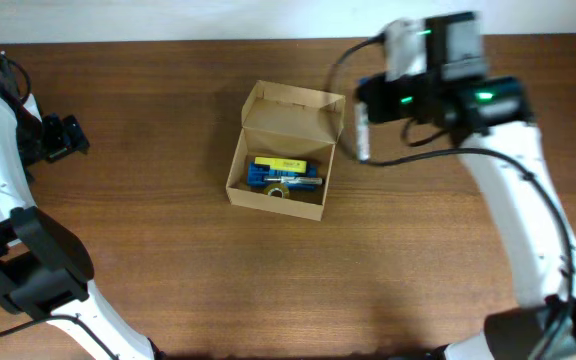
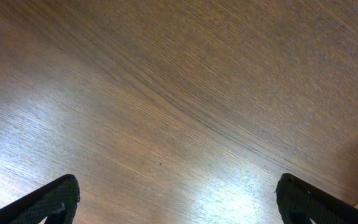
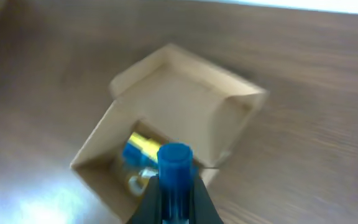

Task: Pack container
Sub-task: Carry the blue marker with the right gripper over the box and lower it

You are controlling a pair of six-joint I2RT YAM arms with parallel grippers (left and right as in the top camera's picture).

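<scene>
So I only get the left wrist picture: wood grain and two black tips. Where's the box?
Observer: The cardboard box sits in the middle of the overhead view, well away from your left tool, which hangs open over bare wood.
Visitor: Is the box closed?
Observer: No, its flap lid stands up at the back, so the top is open.
Visitor: Anything inside?
Observer: Yes, a yellow item and some blue items lie on the bottom.
Visitor: And the other arm?
Observer: The right tool is shut on a blue-capped marker, close to the box on that arm's side.
</scene>
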